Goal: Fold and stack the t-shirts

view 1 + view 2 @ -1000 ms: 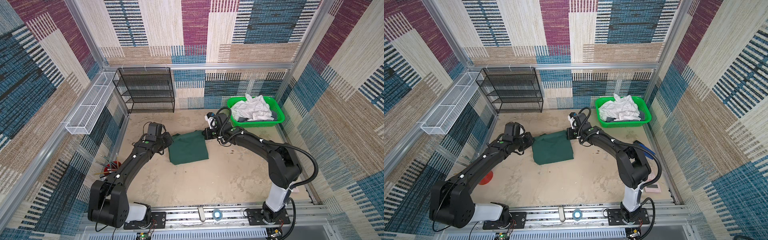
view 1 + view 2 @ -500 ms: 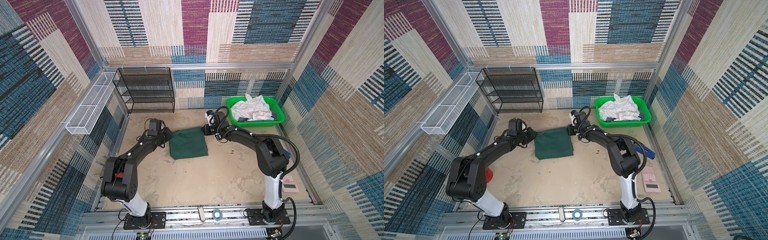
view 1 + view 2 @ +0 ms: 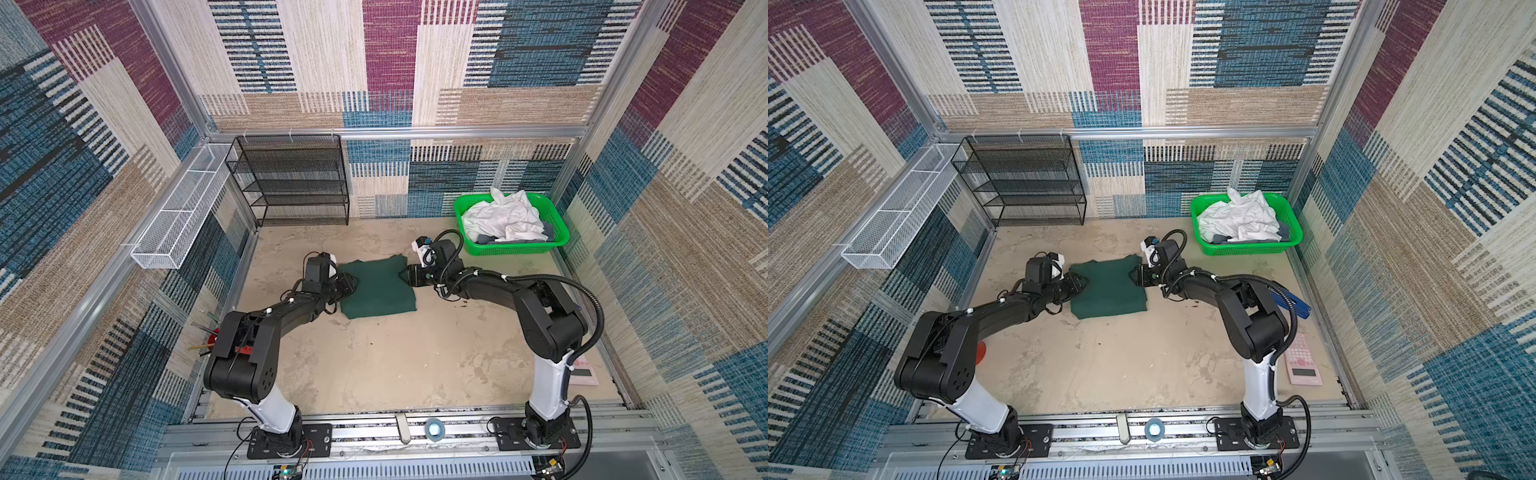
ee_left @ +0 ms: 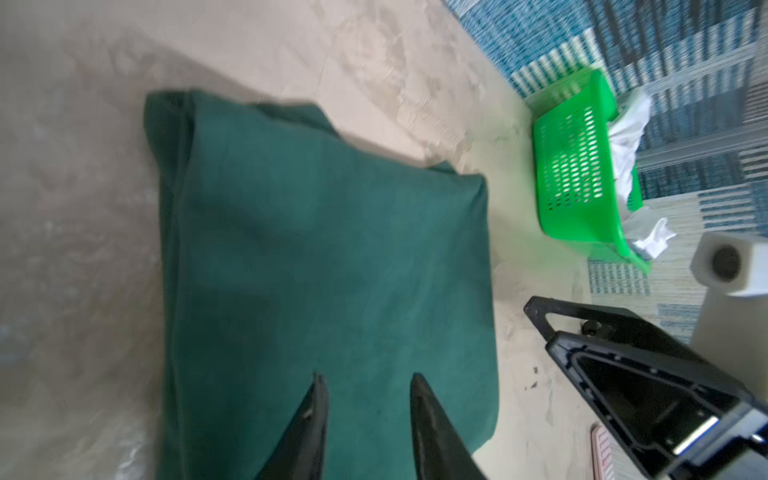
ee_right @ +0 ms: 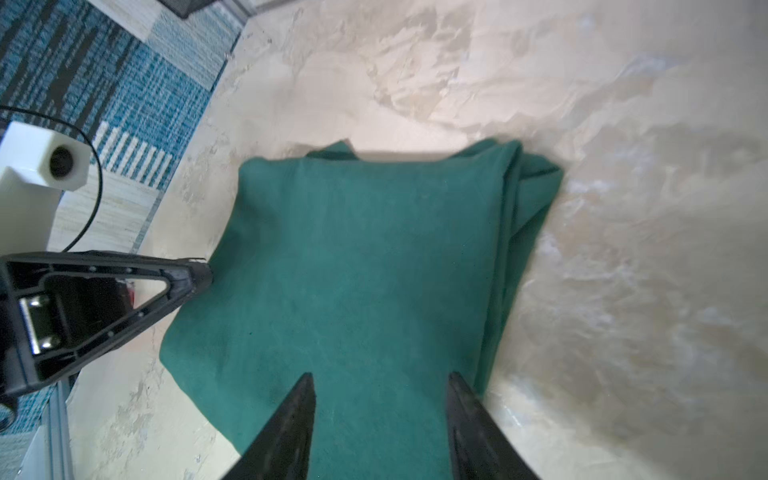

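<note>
A dark green t-shirt (image 3: 376, 289) (image 3: 1106, 289) lies folded into a flat rectangle on the table in both top views. My left gripper (image 3: 352, 285) (image 4: 368, 378) is at the shirt's left edge, open, its fingertips over the cloth and holding nothing. At the shirt's far right corner my right gripper (image 3: 405, 275) (image 5: 380, 376) is open wider, also empty above the cloth. Crumpled white t-shirts (image 3: 503, 216) (image 3: 1239, 218) fill the green basket (image 3: 515, 249) at the back right, with some grey fabric (image 3: 486, 239) under them.
A black wire rack (image 3: 291, 178) stands against the back wall, and a white wire basket (image 3: 183, 208) hangs on the left wall. A pink calculator (image 3: 1304, 365) lies at the right edge. A red object (image 3: 980, 353) shows behind the left arm, and a tape roll (image 3: 434, 428) sits on the front rail.
Both grippers went from shut to open, letting go of the green t-shirt. The shirt now lies flat a little farther back, and both arms' elbows have moved away from the front.
</note>
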Tool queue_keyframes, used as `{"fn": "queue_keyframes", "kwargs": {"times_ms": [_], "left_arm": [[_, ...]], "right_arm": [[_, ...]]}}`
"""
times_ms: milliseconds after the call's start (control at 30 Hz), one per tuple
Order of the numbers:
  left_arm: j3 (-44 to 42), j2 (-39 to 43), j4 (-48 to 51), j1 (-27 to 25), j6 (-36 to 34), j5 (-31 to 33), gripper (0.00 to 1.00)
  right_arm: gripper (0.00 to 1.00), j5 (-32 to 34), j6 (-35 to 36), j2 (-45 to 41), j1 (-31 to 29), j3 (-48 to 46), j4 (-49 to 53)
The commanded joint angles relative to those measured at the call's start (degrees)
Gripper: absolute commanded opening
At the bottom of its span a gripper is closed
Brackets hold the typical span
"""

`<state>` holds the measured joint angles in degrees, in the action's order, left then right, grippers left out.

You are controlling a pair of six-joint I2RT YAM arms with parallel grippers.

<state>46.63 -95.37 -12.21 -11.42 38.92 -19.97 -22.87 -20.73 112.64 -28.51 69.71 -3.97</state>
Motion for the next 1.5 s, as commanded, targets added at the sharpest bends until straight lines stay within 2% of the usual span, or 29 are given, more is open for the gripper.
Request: {"fn": "queue_keyframes", "kwargs": {"times_ms": [0,133,300,467,567,667,733,767,800,900,1033,1167,1367,1467], "left_arm": [[-1.56,-1.42,-0.96,-0.61,0.81,-0.86,0.33],[-3.65,-1.59,1.49,-1.49,0.63,-0.39,0.32],[-9.32,1.87,2.98,-3.3,1.42,-0.45,0.31],[-16.24,10.76,8.43,-6.35,1.63,0.52,0.31],[-17.84,19.08,13.87,-8.68,0.79,-0.01,0.31],[-16.42,28.16,20.5,-9.59,-0.87,3.61,0.32],[-14.22,32.17,24.07,-9.5,-2.82,9.07,0.34],[-12.88,32.78,25.47,-9.41,-3.86,11.8,0.38],[-11.19,32.31,26.79,-9.13,-5.12,13.88,0.41],[-5.17,26.39,28.75,-7.59,-8.83,15.3,0.42],[1.72,15.3,27.22,-6.56,-10.92,14.61,0.42],[6.84,6.36,26.43,-6.33,-11.97,12.39,0.41],[7.97,1.17,23.96,-6.31,-11.18,10.52,0.39],[7.76,0.46,23.12,-6.33,-11.11,10.29,0.37]], "right_arm": [[0.51,-2.28,-2.38,1.09,-0.62,-0.7,-0.16],[0.5,0.32,-3.15,0.16,-1.8,-3.36,3.46],[0.47,1.51,-5.07,-5.37,-3.16,-12.92,4.11],[0.45,2.1,-7.43,-13.2,-6.54,-23.21,7.11],[0.45,2.9,-9.62,-20.06,-7.86,-28.07,9.16],[0.5,7.38,-9.99,-26.58,-7.79,-28.22,11.58],[0.52,10.83,-8.11,-27.17,-7.63,-24.59,13.81],[0.52,11.91,-7.02,-26.45,-7.48,-22.45,14.62],[0.52,12.68,-6.0,-25.24,-7.23,-20.47,15.13],[0.52,15.4,-3.59,-20.7,-6.42,-15.16,14.9],[0.52,18.62,-2.09,-15.33,-4.87,-11.81,12.29],[0.52,18.86,-1.36,-11.61,-3.1,-10.68,10.18],[0.52,16.05,-0.63,-9.13,-2.69,-10.02,7.6],[0.49,15.25,0.03,-8.28,-2.68,-9.64,6.87]]}}
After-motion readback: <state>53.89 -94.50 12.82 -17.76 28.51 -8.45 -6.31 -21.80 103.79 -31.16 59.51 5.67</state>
